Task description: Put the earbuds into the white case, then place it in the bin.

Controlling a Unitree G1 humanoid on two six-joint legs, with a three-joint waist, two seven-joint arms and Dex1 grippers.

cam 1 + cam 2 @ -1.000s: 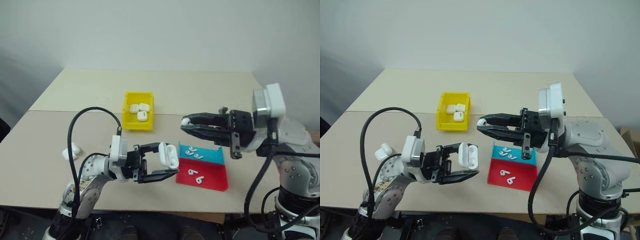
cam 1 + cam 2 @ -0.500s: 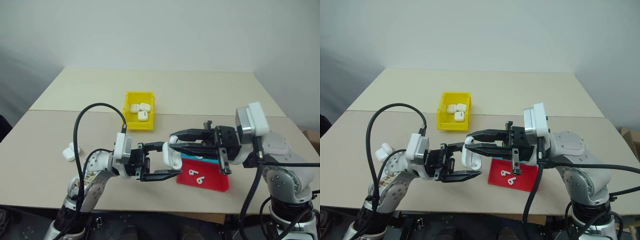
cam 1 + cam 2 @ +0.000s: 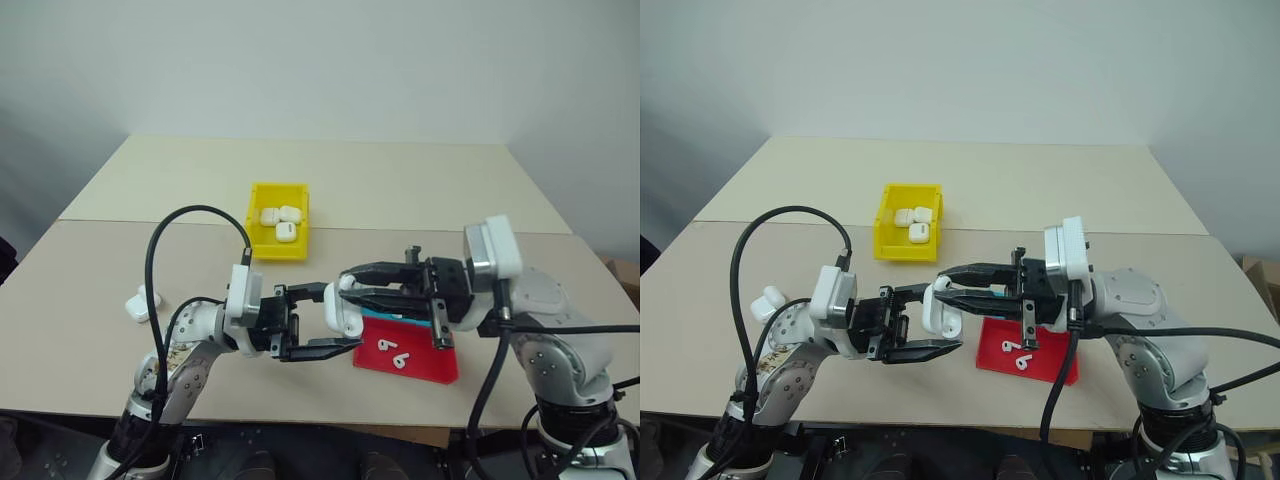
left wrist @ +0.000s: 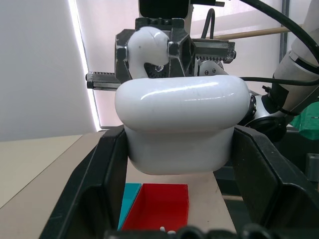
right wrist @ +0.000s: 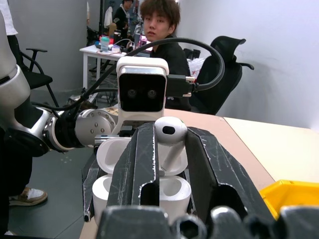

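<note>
Left gripper (image 3: 335, 325) clamped on open white case (image 3: 338, 311), right gripper (image 3: 345, 285) pinching one earbud (image 5: 170, 135) just above case, yellow bin (image 3: 277, 245) behind.

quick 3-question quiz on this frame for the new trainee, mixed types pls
1. True or false: the left gripper holds an open white case.
2. What is pinched in the right gripper? A) a case lid B) an earbud C) nothing
3. How many cases lie in the yellow bin, and where is the spare case?

Key
1. True; its lid stands open.
2. B. The earbud sits just above the case's open sockets, not yet seated.
3. Three; the spare lies on the table at the robot's left, outside the bin.
</note>
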